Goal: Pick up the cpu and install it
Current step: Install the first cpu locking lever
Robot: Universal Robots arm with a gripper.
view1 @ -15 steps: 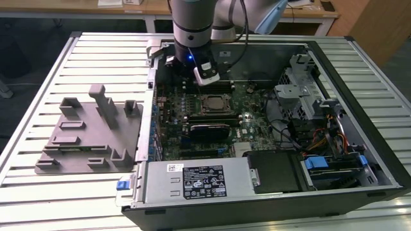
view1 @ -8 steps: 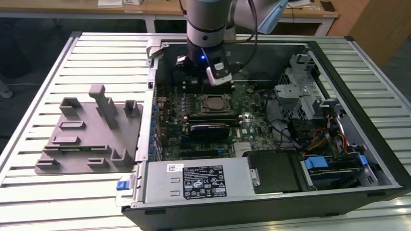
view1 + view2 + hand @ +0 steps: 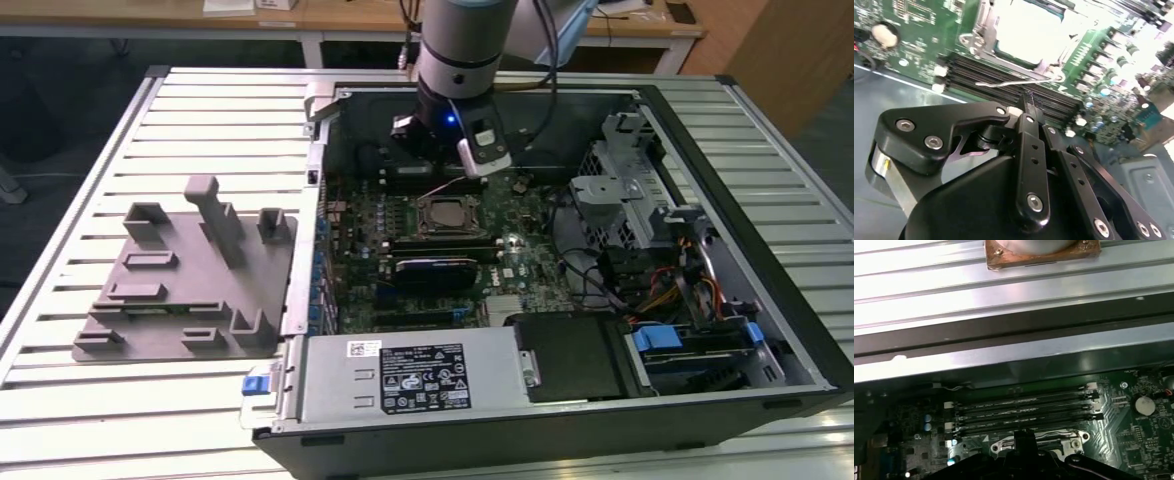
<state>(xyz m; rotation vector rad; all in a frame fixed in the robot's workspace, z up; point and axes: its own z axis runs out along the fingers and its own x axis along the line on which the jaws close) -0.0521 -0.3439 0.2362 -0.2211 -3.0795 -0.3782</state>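
Note:
The cpu (image 3: 442, 214) lies flat in the motherboard socket in the middle of the open computer case, its shiny top (image 3: 1026, 32) framed by the metal socket bracket. A thin wire lever (image 3: 1019, 80) stands raised from the socket's corner. My gripper (image 3: 483, 160) hangs a little above the board, beside the socket on its far side in the exterior view, over the memory slots (image 3: 1004, 85). In the second wrist view the black fingers (image 3: 1028, 115) meet at one narrow tip with nothing seen between them. The gripper tip (image 3: 1024, 437) stands behind the socket bracket (image 3: 1074, 442).
A grey fixture plate with upright posts (image 3: 187, 280) lies on the slatted table at the exterior view's left. Case walls (image 3: 314, 150), a drive cage (image 3: 627, 190), cables (image 3: 667, 290) and the power supply (image 3: 414, 375) ring the board. A black block (image 3: 434, 268) sits just in front of the socket.

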